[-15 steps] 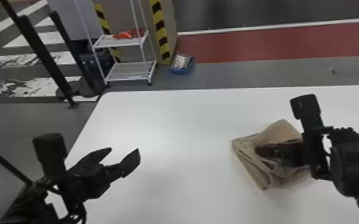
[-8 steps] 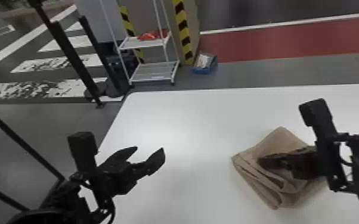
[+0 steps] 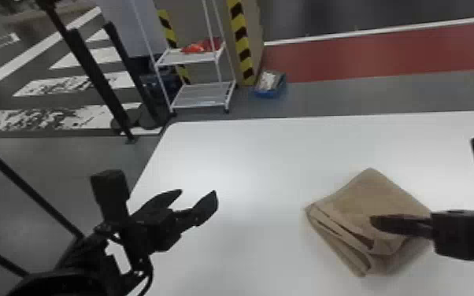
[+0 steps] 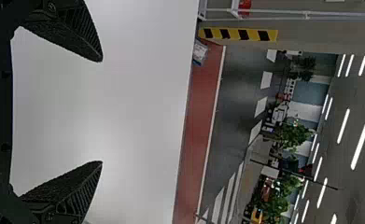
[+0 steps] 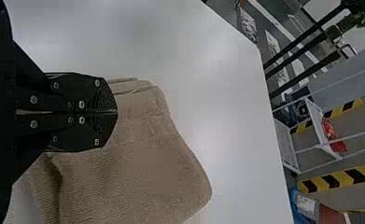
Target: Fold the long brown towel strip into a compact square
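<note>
Head view: brown towel (image 3: pixel 366 197), folded in layers, lies at right on the white tabletop (image 3: pixel 256 169). Right hand (image 3: pixel 373 221) over it; left hand (image 3: pixel 199 192) well apart, to the left.

Left wrist view: left hand (image 4: pixel 101 112) spread apart, nothing between.

Right wrist view: right hand (image 5: pixel 116 112) together, towel just beneath.

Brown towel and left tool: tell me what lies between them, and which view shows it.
Just bare white tabletop between the left tool and the brown towel; the head view shows that stretch.
</note>
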### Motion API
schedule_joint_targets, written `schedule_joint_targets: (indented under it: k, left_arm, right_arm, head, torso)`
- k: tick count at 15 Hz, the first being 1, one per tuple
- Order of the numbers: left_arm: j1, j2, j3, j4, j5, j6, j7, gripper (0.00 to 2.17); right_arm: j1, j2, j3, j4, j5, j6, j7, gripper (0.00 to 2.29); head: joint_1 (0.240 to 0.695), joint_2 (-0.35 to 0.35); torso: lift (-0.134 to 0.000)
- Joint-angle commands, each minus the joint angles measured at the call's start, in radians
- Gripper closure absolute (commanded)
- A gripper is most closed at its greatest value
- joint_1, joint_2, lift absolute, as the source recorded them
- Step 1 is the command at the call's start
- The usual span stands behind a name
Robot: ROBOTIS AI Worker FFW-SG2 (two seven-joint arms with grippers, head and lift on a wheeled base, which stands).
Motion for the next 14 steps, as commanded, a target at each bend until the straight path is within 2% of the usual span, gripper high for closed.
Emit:
schedule_joint_targets:
  k: [1,2,4,7,10,14]
  left_arm:
    - [-0.017,0.0,0.0,0.018,0.0,0.0,-0.001,0.1]
    - [-0.025,0.0,-0.003,0.025,0.0,0.0,-0.001,0.1]
    - [-0.026,-0.002,-0.009,0.028,0.0,0.0,-0.001,0.1]
    - [-0.034,0.0,-0.011,0.039,-0.003,0.0,-0.001,0.1]
    - [-0.037,0.006,0.003,0.045,-0.001,0.0,-0.001,0.1]
    - [-0.04,0.008,0.008,0.057,-0.001,0.0,-0.001,0.1]
  right_arm:
    - [0.073,0.001,-0.096,-0.057,-0.008,0.044,0.013,1.9]
    - [0.074,0.001,-0.125,-0.063,-0.007,0.059,0.012,1.9]
    - [0.076,-0.021,-0.14,-0.045,0.019,0.056,0.005,1.9]
    - [0.016,-0.011,-0.099,0.049,0.073,0.032,-0.01,1.9]
    - [-0.071,0.0,-0.053,0.176,0.127,0.01,-0.041,1.9]
    - [-0.176,0.001,-0.046,0.306,0.133,-0.109,-0.1,1.9]
  head:
    - [0.695,0.297]
    - [0.695,0.287]
    - [0.695,0.26]
    - [0.695,0.206]
    - [0.695,0.202]
    - [0.695,0.207]
  torso:
    - [-0.128]
    - [-0.128]
    - [-0.128]
    - [-0.128]
    - [-0.128]
    - [-0.128]
